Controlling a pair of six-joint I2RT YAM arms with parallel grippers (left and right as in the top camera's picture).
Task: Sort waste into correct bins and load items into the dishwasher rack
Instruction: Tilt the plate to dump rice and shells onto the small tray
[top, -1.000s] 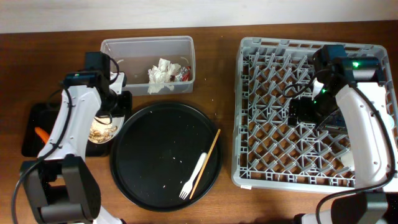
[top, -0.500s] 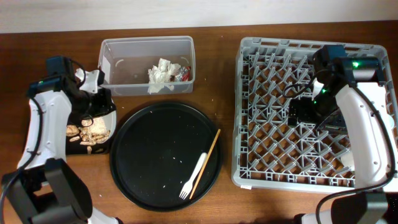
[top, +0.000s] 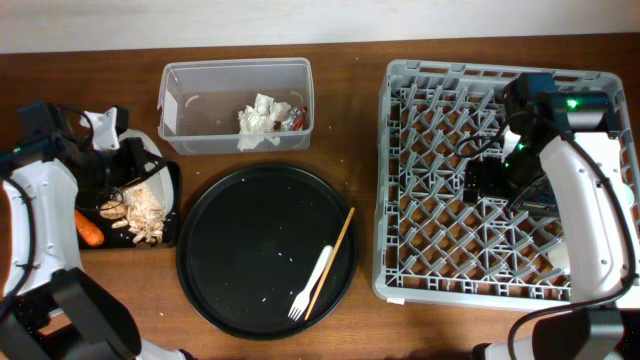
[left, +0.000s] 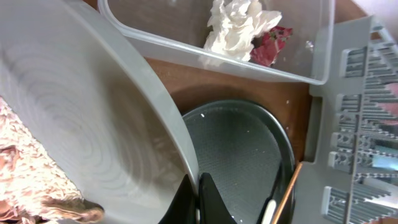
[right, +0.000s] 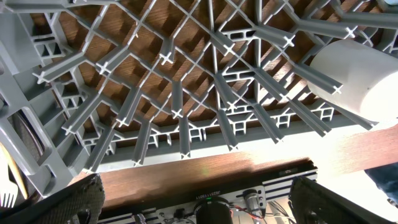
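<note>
Leaning white round plate (left: 74, 124), clenched in left gripper (left: 198, 200), over shallow black rectangular tray (top: 171, 215); right gripper (top: 488, 182) released, empty.

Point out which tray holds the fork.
The large round black tray, fork lying beside the chopstick; the small rectangular tray holds scraps and a carrot.

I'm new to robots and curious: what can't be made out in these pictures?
- Overhead: the right arm covers part of the rack; anything beneath is hidden.
- Left wrist: the white plate blocks the black tray below.
- Right wrist: the white cup is cut by the frame edge.
- Overhead: specks on the round tray are too small to identify.
</note>
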